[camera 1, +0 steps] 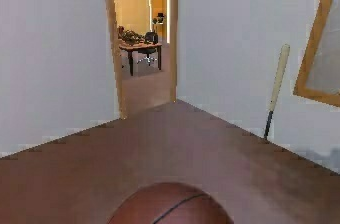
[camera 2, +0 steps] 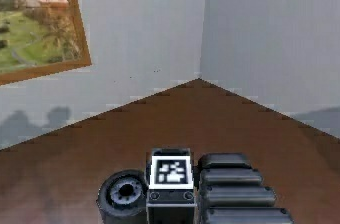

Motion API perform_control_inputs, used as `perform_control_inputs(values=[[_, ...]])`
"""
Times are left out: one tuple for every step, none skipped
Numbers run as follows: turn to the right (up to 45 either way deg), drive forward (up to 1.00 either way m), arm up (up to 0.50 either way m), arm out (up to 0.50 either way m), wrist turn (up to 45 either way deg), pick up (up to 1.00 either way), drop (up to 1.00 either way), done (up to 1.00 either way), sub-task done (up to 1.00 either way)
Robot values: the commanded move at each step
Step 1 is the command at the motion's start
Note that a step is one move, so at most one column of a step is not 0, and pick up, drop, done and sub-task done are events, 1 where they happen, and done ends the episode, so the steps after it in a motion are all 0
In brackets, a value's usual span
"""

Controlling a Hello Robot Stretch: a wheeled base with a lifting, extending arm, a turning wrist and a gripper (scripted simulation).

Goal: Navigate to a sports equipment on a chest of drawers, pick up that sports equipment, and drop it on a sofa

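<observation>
A bare room with a dark wooden floor [camera 1: 188, 140] and white walls lies ahead. Beside the floor's far corner an open doorway [camera 1: 143, 60] leads into a lit second room. A framed landscape picture [camera 2: 28, 40] hangs on the side wall. Beyond the doorway stands a dark surface [camera 1: 138, 45] carrying small things I cannot name. A pale baseball bat [camera 1: 275, 85] leans against the wall at the forward view's right, its foot at the floor's edge.

The basketball [camera 1: 173, 205], the likelier sports equipment, sits at the forward view's bottom edge, hard by the robot. What bears it is hidden. In the arm side view the arm [camera 2: 233, 190] is drawn in at the bottom edge. It carries a white marker [camera 2: 171, 170], and left of that is a round wrist joint. The hand's fingers cannot be made out, so I cannot tell how they are set or whether it holds anything.

The step looks like travel in search of the sofa. To do it well, make for the doorway and square up before entering, so base and ball pass between the jambs. Leave the arm tucked, turn gently, and give the bat a wide berth.
</observation>
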Motion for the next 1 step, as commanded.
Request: perform_control_inputs(values=[[45.0,0.00,0.00,0.00,0.0,0.00,0.00,0.00,0.00]])
